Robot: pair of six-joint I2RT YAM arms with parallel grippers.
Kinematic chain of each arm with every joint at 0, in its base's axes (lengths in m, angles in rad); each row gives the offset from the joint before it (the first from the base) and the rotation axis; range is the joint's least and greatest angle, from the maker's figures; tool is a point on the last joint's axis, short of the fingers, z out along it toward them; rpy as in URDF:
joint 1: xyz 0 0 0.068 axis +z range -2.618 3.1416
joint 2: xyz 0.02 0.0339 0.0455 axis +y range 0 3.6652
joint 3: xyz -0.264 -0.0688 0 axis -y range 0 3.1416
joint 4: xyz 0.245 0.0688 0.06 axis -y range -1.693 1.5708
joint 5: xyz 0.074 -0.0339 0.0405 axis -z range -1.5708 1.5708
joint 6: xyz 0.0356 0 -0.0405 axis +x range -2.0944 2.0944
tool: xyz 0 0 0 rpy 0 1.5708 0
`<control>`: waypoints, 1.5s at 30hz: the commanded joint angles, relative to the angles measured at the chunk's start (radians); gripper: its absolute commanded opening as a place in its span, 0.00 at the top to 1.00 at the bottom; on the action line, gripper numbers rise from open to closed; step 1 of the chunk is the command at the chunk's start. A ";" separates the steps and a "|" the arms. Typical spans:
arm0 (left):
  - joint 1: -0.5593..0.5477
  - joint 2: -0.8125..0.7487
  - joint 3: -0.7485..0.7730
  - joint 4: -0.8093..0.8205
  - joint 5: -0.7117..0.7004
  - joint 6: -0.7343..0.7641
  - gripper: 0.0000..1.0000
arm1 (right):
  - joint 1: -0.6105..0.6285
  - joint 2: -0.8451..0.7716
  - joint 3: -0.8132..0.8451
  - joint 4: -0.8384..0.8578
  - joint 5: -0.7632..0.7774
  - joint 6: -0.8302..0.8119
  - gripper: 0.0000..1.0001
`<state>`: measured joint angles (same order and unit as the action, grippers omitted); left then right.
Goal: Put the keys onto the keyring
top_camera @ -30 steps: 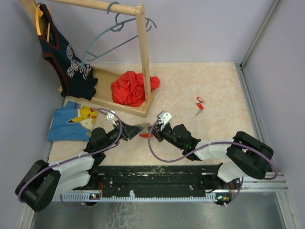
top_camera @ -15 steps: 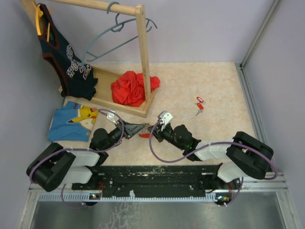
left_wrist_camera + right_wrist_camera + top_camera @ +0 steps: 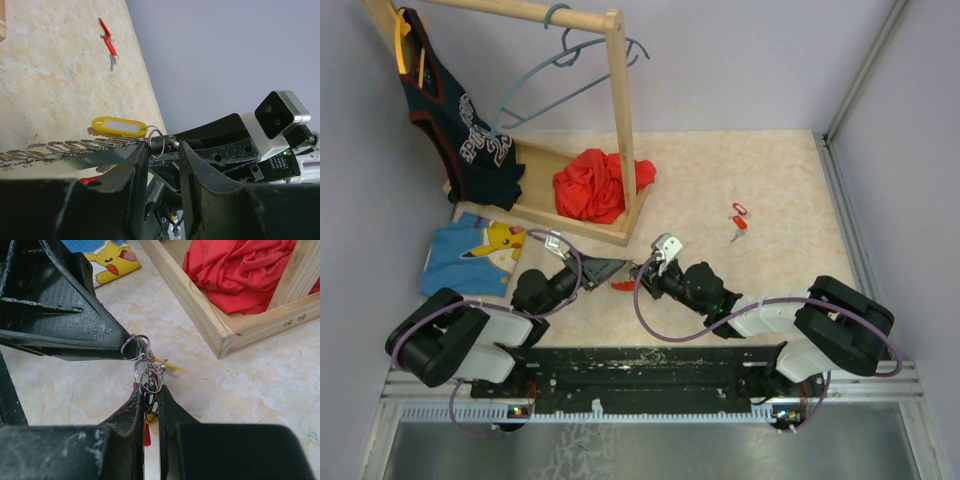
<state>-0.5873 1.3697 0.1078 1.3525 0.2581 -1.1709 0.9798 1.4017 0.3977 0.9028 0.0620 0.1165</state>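
Keyring [image 3: 133, 347] sits between the still-open tips of the left fingers [image 3: 80, 335], lifted off the desk [image 3: 740, 170] mid-scene, just in front of the wooden rack [image 3: 617, 110]; right fingers [image 3: 127, 417] are closed tight on the bunch of keys [image 3: 148, 382] directly beneath it, yellow tag [image 3: 119, 126] sticking out sideways. Risk, my read: left has no hold yet, with a gap showing between the fingers, so a tug or twist from the right side could pull the ring away or drop the bunch; tips this close could also bump. Two red-tagged keys [image 3: 739, 218] lie close together on the desk. Both arms folded low, wrists angled inward, fingertips almost touching
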 commanded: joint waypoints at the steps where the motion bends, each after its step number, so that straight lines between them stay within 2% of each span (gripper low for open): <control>1: 0.001 0.025 -0.013 0.097 -0.002 -0.021 0.65 | 0.011 -0.038 0.007 0.107 -0.018 0.017 1.00; 6: 0.001 0.043 -0.011 0.117 0.001 -0.026 0.75 | 0.012 -0.036 0.008 0.105 -0.022 0.016 1.00; 12: 0.001 0.033 -0.018 0.127 -0.005 -0.019 0.95 | 0.011 -0.036 0.009 0.093 -0.025 0.009 1.00; 16: 0.001 -0.010 -0.011 0.069 -0.005 0.019 1.00 | 0.011 -0.042 0.008 0.047 -0.029 -0.030 1.00; 21: 0.001 -0.109 0.033 -0.153 0.009 0.140 1.00 | 0.011 -0.072 0.008 -0.050 -0.006 -0.112 1.00; 28: 0.003 -0.236 0.171 -0.582 0.093 0.368 1.00 | 0.011 -0.136 0.035 -0.229 -0.004 -0.275 1.00; 36: 0.012 -0.260 0.381 -1.076 0.236 0.614 1.00 | 0.012 -0.185 0.059 -0.343 -0.023 -0.421 1.00; 39: 0.023 -0.259 0.424 -1.197 0.256 0.673 1.00 | 0.011 -0.200 0.067 -0.362 -0.026 -0.457 0.99; 45: 0.056 -0.249 0.487 -1.327 0.327 0.783 1.00 | 0.011 -0.197 0.092 -0.389 -0.011 -0.521 0.98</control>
<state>-0.5613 1.1290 0.5407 0.1921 0.5175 -0.5186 0.9863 1.2312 0.4377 0.5236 0.0086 -0.3313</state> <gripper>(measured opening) 0.006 0.063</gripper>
